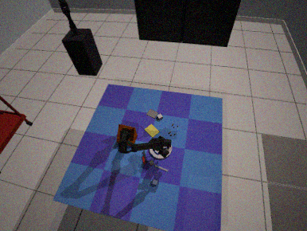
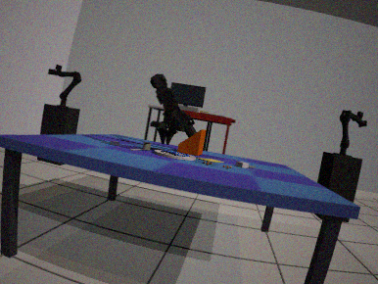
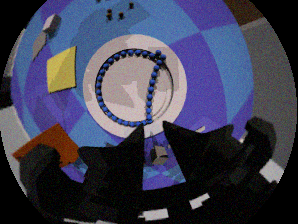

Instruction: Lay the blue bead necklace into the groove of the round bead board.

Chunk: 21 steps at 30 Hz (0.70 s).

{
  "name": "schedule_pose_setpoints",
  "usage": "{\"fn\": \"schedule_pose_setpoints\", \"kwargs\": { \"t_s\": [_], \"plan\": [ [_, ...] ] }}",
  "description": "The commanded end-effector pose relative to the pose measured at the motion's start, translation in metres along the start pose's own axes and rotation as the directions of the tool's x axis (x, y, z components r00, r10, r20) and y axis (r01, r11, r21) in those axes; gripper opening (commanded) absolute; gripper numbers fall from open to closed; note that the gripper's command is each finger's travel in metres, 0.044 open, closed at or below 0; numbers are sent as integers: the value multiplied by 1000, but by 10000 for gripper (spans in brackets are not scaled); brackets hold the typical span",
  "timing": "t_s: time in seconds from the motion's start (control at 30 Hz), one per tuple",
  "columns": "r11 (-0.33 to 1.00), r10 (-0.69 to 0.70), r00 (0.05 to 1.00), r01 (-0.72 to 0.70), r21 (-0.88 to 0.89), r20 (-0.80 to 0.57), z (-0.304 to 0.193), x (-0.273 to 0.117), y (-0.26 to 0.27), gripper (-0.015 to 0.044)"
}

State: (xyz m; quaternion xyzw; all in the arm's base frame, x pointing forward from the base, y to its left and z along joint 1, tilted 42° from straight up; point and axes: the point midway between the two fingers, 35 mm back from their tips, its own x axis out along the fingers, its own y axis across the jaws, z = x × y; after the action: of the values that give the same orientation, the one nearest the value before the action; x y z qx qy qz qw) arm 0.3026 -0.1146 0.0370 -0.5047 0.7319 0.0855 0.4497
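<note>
The round white bead board [image 3: 181,90] [image 2: 188,158] lies flat on the table. The blue bead necklace [image 3: 99,91] lies on it. In the wrist view its left, top and bottom beads follow the circular groove. Its right side runs nearly straight inside the circle, from a small cluster of beads at the upper right to the bottom, and the groove on the right shows bare. My gripper [image 3: 153,124] is partly open, with a narrow empty gap between the fingertips. The tips appear just below the necklace's lowest beads, near the board's lower rim; their height is hard to tell.
An orange open box [image 1: 134,132] [image 2: 193,144] [image 3: 45,150] stands beside the arm. A yellow square [image 1: 151,130] [image 3: 61,70] lies left of the board in the wrist view. Several small dark pegs stand beyond the board. A small grey block [image 1: 154,182] [image 3: 159,155] lies on the near side.
</note>
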Motion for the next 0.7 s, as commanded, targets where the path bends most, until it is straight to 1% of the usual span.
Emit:
{"fn": "schedule_pose_setpoints", "kwargs": {
  "t_s": [0.0, 0.67],
  "plan": [
    [1000, 0, 1000, 0, 0, 0, 0, 0, 0, 120],
    [1000, 6, 1000, -6, -11, -4, 0, 27, 2, 120]
  ]
}}
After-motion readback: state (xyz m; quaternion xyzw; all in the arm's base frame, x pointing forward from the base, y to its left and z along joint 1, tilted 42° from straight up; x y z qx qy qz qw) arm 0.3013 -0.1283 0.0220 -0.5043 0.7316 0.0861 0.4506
